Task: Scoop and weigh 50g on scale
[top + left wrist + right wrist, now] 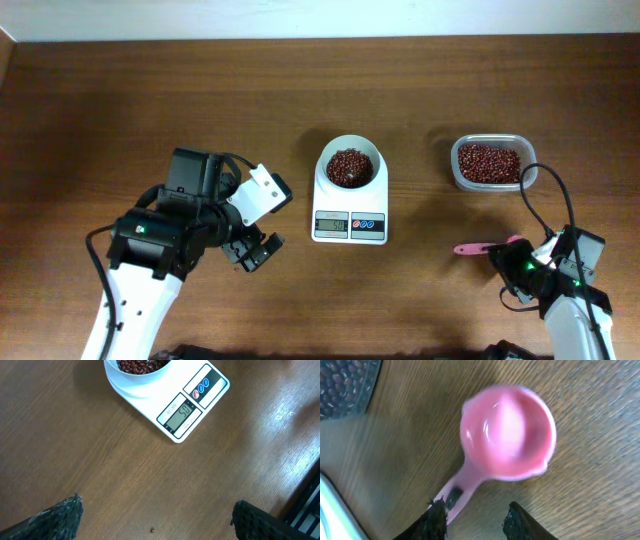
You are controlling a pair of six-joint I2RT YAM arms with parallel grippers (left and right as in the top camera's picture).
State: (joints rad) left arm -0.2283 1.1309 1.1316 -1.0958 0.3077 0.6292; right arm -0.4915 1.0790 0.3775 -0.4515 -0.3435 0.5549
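The white scale (349, 212) stands mid-table with a round white bowl (350, 167) of red beans on top. Its display (180, 413) reads 50 in the left wrist view. A pink scoop (507, 434) lies empty on the wood, its handle (465, 485) resting against one finger of my right gripper (476, 506). The jaws stand apart and the other finger is clear of the handle. From overhead the scoop (470, 248) sits just left of the right gripper (512, 262). My left gripper (255, 250) hangs wide open over bare wood left of the scale, with nothing between its fingers (60, 517).
A clear plastic tub of red beans (489, 163) stands at the back right, its corner (345, 385) visible in the right wrist view. One tiny stray speck (152, 530) lies on the table under the left gripper. A black cable (555, 200) loops by the tub.
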